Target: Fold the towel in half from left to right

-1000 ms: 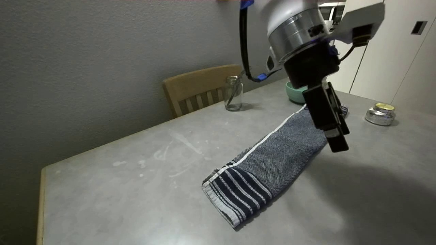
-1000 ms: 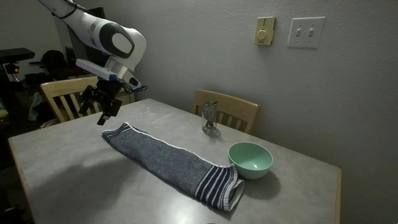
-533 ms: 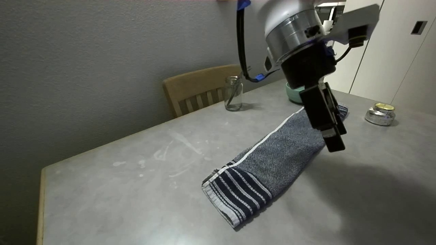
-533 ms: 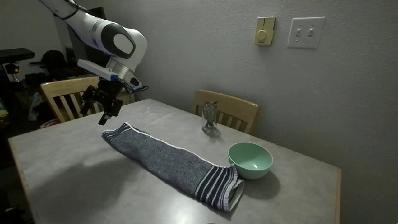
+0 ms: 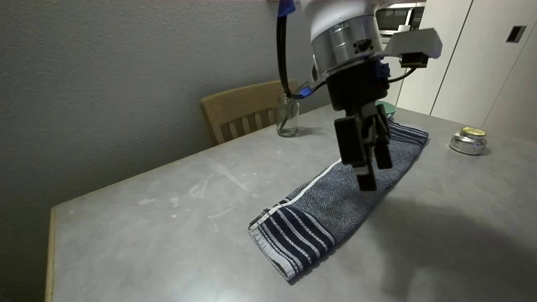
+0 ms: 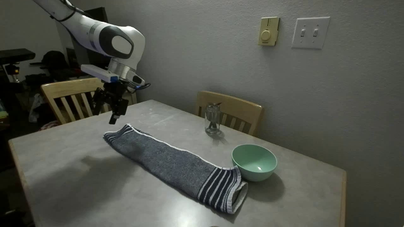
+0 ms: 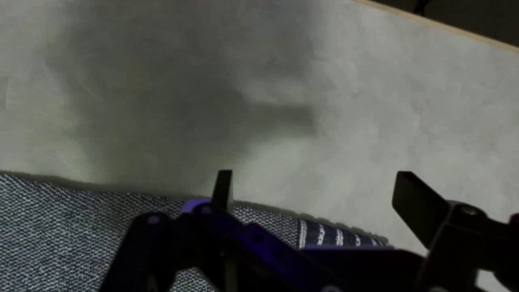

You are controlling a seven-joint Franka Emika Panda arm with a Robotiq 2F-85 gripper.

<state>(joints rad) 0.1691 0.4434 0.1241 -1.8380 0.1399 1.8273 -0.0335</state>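
Above a grey, wood-edged tabletop (image 5: 147, 243), a black two-finger gripper (image 7: 315, 174) hangs with nothing caught

Along the tabletop lies the long, narrow, dark grey-blue woven towel (image 6: 170, 160), white-striped at both ends, with a pale line down one edge; one end sits just beside a round mint-green bowl (image 6: 254, 162). The gripper's fingers (image 7: 419, 207) are spread and appear clear of the cloth, pinching nothing. Layers showing at the bowl end suggest a lengthwise fold, yet the striped ends lie well apart, so any end-over-end halving seems undone. The step in hand is probably lining up for a grasp. Next, the gripper would need to come down at a striped end, close on every layer, then lift and carry it across.
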